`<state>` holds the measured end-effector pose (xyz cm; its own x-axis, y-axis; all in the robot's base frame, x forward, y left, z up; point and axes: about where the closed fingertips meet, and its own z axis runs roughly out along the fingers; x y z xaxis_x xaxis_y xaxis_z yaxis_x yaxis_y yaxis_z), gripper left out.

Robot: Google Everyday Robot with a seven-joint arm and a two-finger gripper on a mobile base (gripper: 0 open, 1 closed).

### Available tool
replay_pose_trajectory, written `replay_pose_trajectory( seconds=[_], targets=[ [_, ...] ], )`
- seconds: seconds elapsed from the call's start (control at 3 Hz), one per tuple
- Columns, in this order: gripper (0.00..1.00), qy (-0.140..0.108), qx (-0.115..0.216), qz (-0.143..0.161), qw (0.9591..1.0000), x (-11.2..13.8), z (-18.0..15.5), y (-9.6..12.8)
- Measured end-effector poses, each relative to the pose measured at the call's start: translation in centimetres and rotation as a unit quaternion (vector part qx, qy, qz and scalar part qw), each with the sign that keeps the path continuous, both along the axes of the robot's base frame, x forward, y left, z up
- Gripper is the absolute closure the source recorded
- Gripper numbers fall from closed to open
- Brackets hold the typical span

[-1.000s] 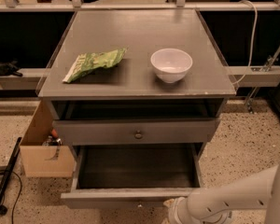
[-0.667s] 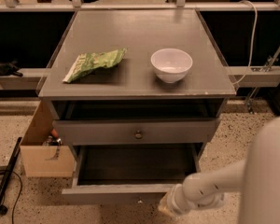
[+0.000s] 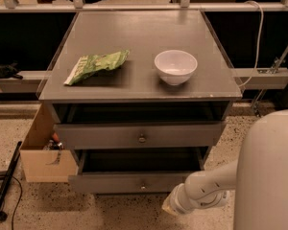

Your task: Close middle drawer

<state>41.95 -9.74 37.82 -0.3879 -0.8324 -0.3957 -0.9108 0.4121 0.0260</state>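
Print on the crumpled green snack bag [image 3: 97,65] is seen but cannot be read; the round white bowl [image 3: 175,66] is set beside it on the grey cabinet top [image 3: 139,28]. The wide grey wooden middle drawer [image 3: 115,182] is found pulled out, its inside dark. The pale gripper [image 3: 170,207] is held low by the drawer front's right end, and whether its grip is wide or closed cannot be told
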Motion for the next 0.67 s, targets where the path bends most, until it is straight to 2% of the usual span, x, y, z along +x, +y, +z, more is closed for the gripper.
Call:
replay_pose_trajectory(
  seconds=[0.33,0.67],
  targets=[
    [0.50,-0.001,0.000,0.000,1.0000,-0.03,0.21,-0.13],
    [0.27,-0.003,0.001,0.001,1.0000,-0.07,0.59,-0.35]
  ],
)
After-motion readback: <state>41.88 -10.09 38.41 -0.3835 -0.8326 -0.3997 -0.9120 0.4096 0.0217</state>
